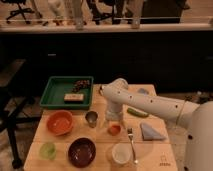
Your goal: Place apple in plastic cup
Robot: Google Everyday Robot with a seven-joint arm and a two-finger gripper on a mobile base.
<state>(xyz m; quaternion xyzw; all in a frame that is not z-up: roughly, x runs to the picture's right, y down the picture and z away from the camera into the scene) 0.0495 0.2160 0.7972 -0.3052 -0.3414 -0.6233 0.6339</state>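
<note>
The apple (pixel 114 129), small and orange-red, sits on the wooden table (pixel 100 137) near its middle. My gripper (pixel 114 119) hangs from the white arm (pixel 145 102) and points down right above the apple, close to or touching its top. The plastic cup (pixel 47 150), short and translucent light green, stands at the front left corner of the table, well to the left of the gripper. Nothing is in it that I can see.
A metal cup (pixel 91 118) stands just left of the gripper, with an orange bowl (pixel 60 122) beyond it. A dark bowl (pixel 81 151), a white cup (pixel 121 153) and a fork (pixel 131 142) lie in front. A blue cloth (pixel 151 132) lies right, and a green tray (pixel 67 92) stands at the back left.
</note>
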